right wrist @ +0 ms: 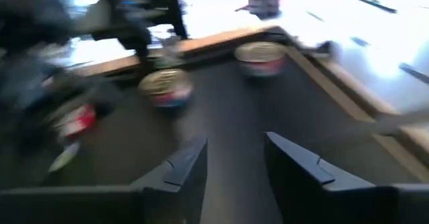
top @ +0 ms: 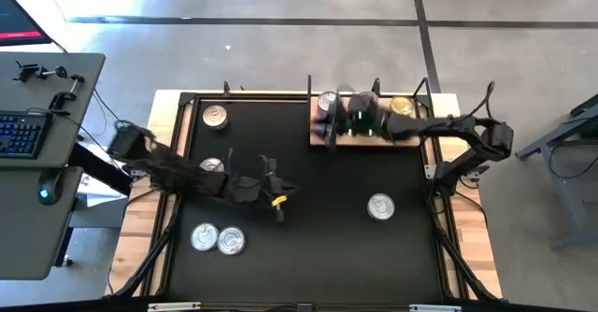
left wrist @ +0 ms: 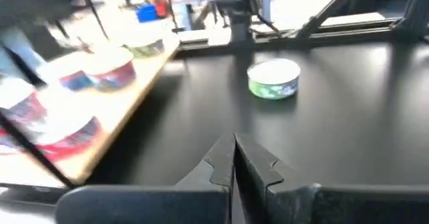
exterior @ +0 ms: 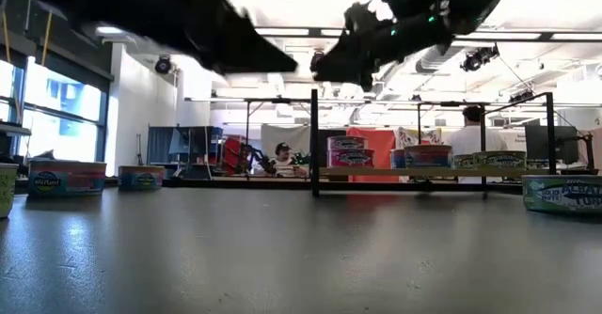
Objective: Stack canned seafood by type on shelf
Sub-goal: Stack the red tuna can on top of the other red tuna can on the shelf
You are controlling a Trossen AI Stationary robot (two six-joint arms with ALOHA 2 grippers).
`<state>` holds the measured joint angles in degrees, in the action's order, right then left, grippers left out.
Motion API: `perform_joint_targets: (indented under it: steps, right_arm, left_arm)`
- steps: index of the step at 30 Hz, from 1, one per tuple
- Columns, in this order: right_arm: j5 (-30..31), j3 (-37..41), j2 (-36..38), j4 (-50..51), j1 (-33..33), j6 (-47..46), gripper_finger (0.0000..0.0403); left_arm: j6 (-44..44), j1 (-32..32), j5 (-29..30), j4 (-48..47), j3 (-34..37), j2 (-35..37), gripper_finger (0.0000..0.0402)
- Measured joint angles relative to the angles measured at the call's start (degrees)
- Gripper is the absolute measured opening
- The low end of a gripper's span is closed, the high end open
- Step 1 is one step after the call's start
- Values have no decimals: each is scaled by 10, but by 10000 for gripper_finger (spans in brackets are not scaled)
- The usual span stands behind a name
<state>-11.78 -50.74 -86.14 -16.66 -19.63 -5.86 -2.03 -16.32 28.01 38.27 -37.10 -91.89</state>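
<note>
Black table top, light-brown wooden shelf, green-and-white labelled tin ahead of the dark left gripper, red-and-white labelled tins on the shelf, gold-topped tin, silver-topped tins, dark right gripper

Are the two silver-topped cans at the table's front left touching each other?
Touching. The high view shows the two silver-topped cans with their rims meeting and no black table visible between them.

Black surface; wooden shelf at its far right.
Five tins lie loose on the surface; more tins on the shelf.
</note>
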Motion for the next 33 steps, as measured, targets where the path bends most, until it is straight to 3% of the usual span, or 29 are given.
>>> perform_joint_targets:
  steps: [3, 7, 12, 18, 25, 30, 33]
  right_arm:
    - [71, 45, 22, -41, 87, -5, 118]
    - [210, 112, 46, -132, 223, -2, 95]
    - [336, 168, 59, -223, 372, 54, 79]
    - [322, 159, 101, -212, 486, 95, 79]
    - [321, 151, 116, -245, 539, 76, 79]
    - [330, 147, 132, -214, 551, 72, 93]
    - [341, 127, 140, -175, 550, 73, 121]
  left_arm:
    - [-18, -43, 79, -97, 0, 75, 3]
    - [-27, -104, 172, -195, 0, 162, 3]
    - [-23, -146, 178, -231, -23, 198, 3]
    - [-7, -173, 175, -399, -124, 177, 3]
    - [-47, -182, 94, -350, -178, 136, 3]
    - [-92, -209, 110, -351, -207, 125, 3]
    - [-88, -230, 155, -421, -248, 129, 3]
